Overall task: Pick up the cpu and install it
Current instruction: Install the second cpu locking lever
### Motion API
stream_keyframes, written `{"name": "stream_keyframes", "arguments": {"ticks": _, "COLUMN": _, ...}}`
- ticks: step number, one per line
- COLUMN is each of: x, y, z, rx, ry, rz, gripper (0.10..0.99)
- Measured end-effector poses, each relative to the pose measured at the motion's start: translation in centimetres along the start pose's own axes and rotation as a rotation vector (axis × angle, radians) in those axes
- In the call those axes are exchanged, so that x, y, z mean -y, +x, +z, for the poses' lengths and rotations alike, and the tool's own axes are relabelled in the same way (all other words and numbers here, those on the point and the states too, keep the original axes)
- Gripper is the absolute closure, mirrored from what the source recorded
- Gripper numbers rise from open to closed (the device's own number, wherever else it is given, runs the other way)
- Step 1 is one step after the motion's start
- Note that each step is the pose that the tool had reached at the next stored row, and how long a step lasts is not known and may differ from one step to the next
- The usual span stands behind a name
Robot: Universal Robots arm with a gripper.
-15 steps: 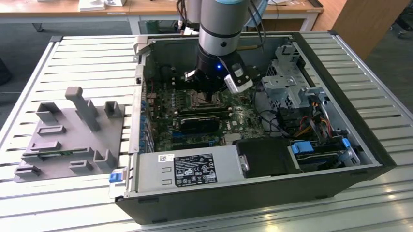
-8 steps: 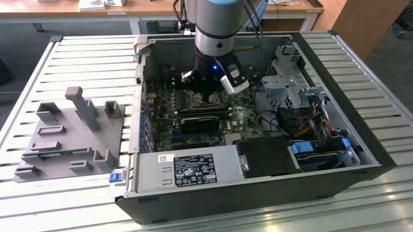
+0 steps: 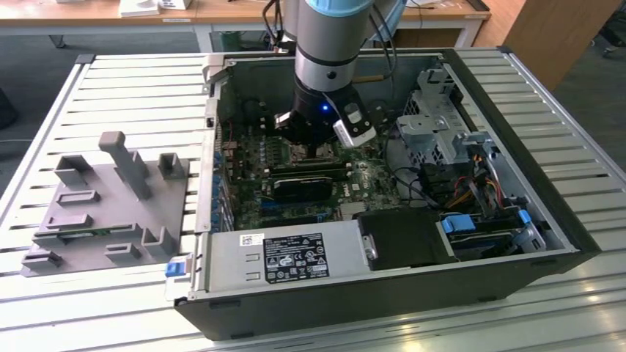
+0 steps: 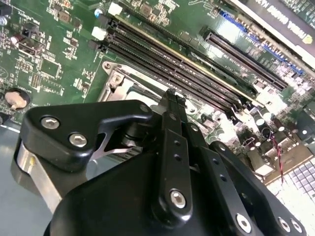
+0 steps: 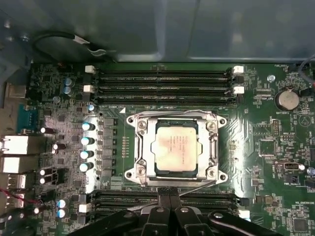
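Gripper (image 5: 170,196) fingers are pressing together, holding nothing, hanging just beside the socket (image 5: 139,147) where the cpu (image 5: 176,148) is sitting.

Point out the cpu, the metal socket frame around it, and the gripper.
cpu (image 5: 176,149), first wrist view, middle of its metal top.
socket frame (image 5: 139,147), first wrist view, one side bar.
gripper (image 5: 170,192), first wrist view, at its fingers' tips.

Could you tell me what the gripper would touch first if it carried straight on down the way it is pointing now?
Probably the socket's metal frame or the cpu seated in it: the gripper hangs just above the socket's edge, though depth is unclear.
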State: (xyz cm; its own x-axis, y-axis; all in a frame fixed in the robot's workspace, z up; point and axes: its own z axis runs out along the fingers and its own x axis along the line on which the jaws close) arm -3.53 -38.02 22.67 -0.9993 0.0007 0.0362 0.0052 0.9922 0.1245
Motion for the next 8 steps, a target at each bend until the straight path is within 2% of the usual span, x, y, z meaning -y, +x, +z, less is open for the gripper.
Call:
{"name": "stream_keyframes", "arguments": {"ticks": 3, "x": 0.24, "y": 0.15, "z": -0.01, "rx": -0.0001, "ry": -0.037, "rz": -0.001, "gripper": 0.98}}
{"name": "stream_keyframes", "arguments": {"ticks": 4, "x": 0.39, "y": 0.23, "z": -0.03, "rx": -0.0001, "ry": -0.042, "rz": -0.001, "gripper": 0.98}}
{"name": "stream_keyframes", "arguments": {"ticks": 8, "x": 1.12, "y": 0.67, "z": -0.06, "rx": -0.0002, "ry": -0.047, "rz": -0.001, "gripper": 0.98}}
